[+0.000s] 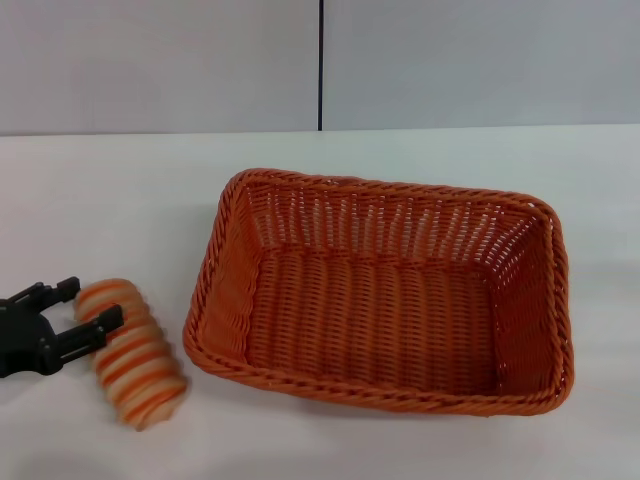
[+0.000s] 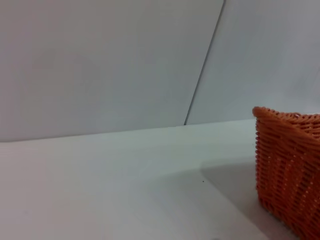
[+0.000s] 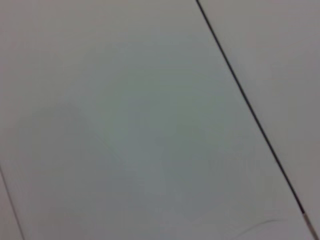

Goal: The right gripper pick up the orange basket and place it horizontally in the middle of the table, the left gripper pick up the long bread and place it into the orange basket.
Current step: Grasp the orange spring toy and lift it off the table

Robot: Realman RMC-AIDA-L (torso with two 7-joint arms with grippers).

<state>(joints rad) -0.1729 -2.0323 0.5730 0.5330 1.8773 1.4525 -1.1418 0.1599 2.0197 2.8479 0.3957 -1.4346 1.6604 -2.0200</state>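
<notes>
The orange basket (image 1: pixel 385 290) sits on the white table (image 1: pixel 120 200) with its long side running across the head view and its open mouth facing up. Nothing lies on its woven floor. Its braided rim traces a full rectangle, and the sloping open-weave walls let light through on the far side.

Just beside the basket's left short end lies the long bread (image 1: pixel 131 351) — a striped tan-and-orange loaf resting on the table, its length angled so that the near end swings toward the basket's near-left corner. Loaf and basket are close, but a narrow strip of tabletop shows between them.

The left gripper (image 1: pixel 85 306) reaches in from the side of the loaf away from the basket. Its two black fingers (image 1: pixel 90 328) are spread moderately and straddle the far end of the bread — one finger at the loaf's far tip, the other lying over its striped top. Whether the fingers press on the bread cannot be told.

In the left wrist view, one corner of the basket (image 2: pixel 290 170) stands on the table (image 2: pixel 110 185), with a grey wall behind it.

The right gripper does not appear; its wrist view shows only a plain grey panelled surface.
</notes>
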